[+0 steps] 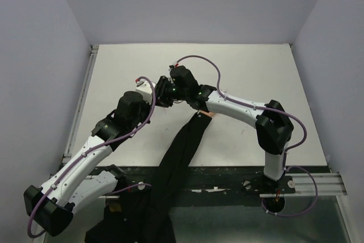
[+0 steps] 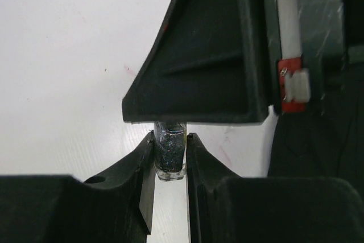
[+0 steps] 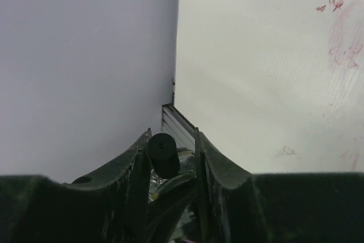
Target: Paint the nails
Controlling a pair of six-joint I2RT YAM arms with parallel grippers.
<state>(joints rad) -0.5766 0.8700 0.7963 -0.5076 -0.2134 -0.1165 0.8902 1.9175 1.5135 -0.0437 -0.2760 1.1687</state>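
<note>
From the near edge the black sleeve (image 1: 181, 152) runs up to the fake hand (image 1: 208, 116), but the nails are hidden under the right arm (image 1: 239, 106), so I see no painting done. Just beyond, only the wrist views show the grips: the left gripper (image 2: 170, 143) pinches the small bottle (image 2: 170, 160), and the right gripper (image 3: 172, 152) is opening around its black cap (image 3: 164, 153). I'd judge they're at the opening step.

Two white-and-black jointed robot arms stand at one flat white table (image 1: 256, 66): the left arm (image 1: 94, 147) and the right arm (image 1: 239, 106). Each carries one black two-finger gripper, two in all: the left gripper (image 2: 170, 140) and the right gripper (image 3: 172, 140). Two thin purple cables show, a left cable (image 1: 149, 103) and a right cable (image 1: 200, 58). There is one small dark glittery glass bottle (image 2: 170, 153), one black round cap (image 3: 164, 155), one long black fabric sleeve (image 1: 179, 152) and one sliver of pale peach hand (image 1: 208, 116).
</note>
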